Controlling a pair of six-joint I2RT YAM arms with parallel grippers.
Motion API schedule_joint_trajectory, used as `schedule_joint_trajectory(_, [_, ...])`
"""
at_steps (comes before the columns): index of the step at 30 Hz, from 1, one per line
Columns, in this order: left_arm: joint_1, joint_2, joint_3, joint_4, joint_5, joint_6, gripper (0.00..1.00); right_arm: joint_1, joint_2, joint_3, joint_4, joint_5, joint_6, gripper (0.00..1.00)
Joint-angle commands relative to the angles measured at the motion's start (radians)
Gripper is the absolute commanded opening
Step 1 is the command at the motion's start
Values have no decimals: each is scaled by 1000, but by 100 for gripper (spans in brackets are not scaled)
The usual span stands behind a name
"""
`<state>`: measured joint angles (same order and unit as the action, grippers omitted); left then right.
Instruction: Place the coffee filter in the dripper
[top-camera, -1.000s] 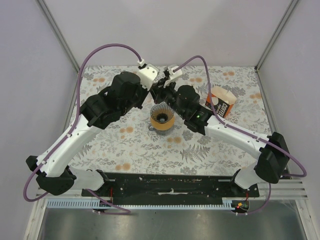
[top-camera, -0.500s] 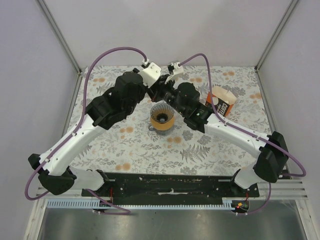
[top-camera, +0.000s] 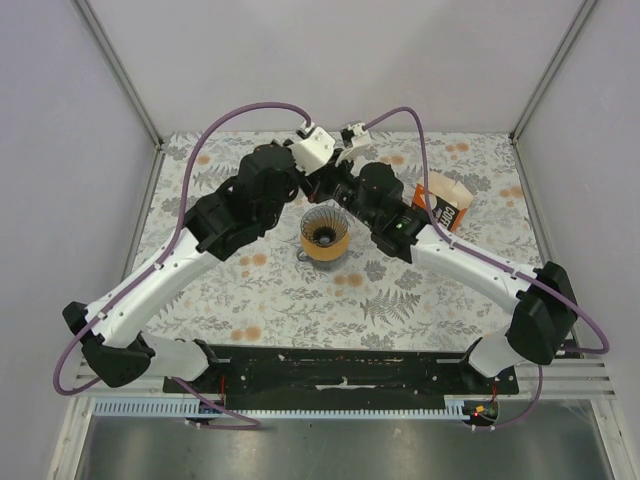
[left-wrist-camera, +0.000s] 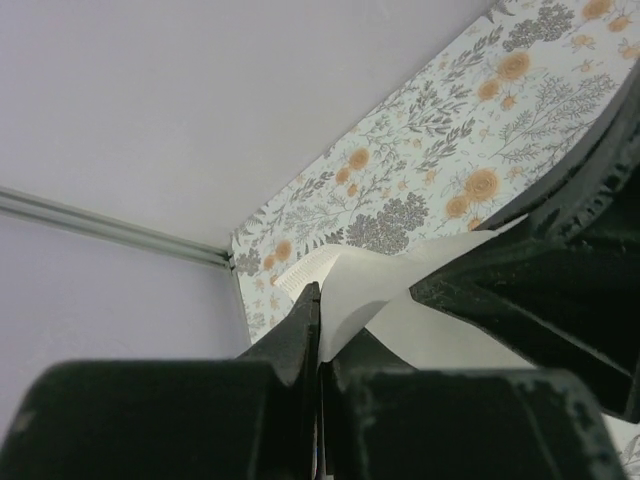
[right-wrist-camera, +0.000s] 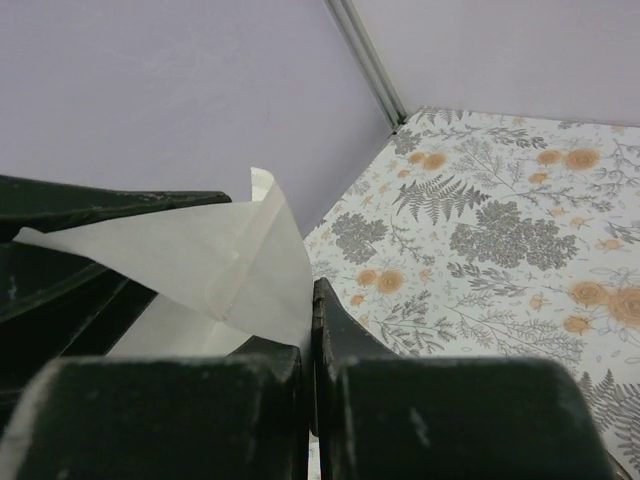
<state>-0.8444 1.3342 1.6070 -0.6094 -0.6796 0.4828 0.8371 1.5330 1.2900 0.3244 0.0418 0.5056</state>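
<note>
At twelve o'clock from the dripper (top-camera: 325, 237), our left hand (left-wrist-camera: 315, 303) and right hand (right-wrist-camera: 309, 300) pinched edges of the coffee filter (right-wrist-camera: 215, 258); we judged it flimsy.

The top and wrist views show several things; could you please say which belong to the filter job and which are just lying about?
Job: white paper coffee filter; see-through grey ribbed dripper with orange-brown collar.
Lying about: orange-and-white cardboard carton.
</note>
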Motion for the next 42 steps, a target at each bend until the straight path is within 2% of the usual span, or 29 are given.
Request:
schedule_joint_trajectory(1, [7, -33, -9, 111, -89, 89, 2, -58, -65, -72, 19, 59, 21, 0])
schedule_joint_trajectory(6, [8, -30, -1, 83, -72, 63, 2, -59, -73, -77, 27, 37, 10, 0])
schedule_joint_trajectory(9, [7, -23, 27, 25, -28, 4, 2, -61, -71, -84, 93, -28, 5, 0])
schedule_joint_trajectory(12, [4, -13, 63, -53, 44, -68, 2, -58, -60, -77, 126, -68, 14, 28])
schedule_joint_trajectory(13, [2, -9, 74, -68, 66, -84, 2, -58, -56, -71, 134, -74, 20, 33])
schedule_joint_trajectory(15, [1, -1, 90, -95, 92, -116, 2, -58, -42, -58, 145, -89, 39, 35])
schedule_joint_trajectory(22, [1, 23, 162, -133, 109, -184, 2, -55, -11, -41, 194, -126, 102, 33])
schedule_joint_trajectory(24, [1, 31, 180, -135, 98, -193, 2, -55, -2, -35, 202, -143, 113, 23])
schedule_joint_trajectory(27, [1, 43, 206, -128, 57, -182, 2, -53, -5, -32, 196, -148, 116, 3])
schedule_joint_trajectory(28, [1, 45, 208, -115, 42, -170, 2, -55, -8, -32, 182, -132, 116, 0])
schedule_joint_trajectory(35, [-8, 40, 206, -59, -29, -72, 2, -53, -51, -81, 107, 19, 91, 0])
schedule_joint_trajectory(40, [-19, 37, 191, -64, -14, -78, 2, -53, -53, -87, 134, -11, 85, 0])
schedule_joint_trajectory(41, [-21, 39, 191, -69, -6, -90, 2, -52, -54, -89, 154, -28, 86, 1])
schedule_joint_trajectory(42, [-21, 42, 192, -78, 3, -101, 2, -50, -51, -89, 175, -37, 96, 11])
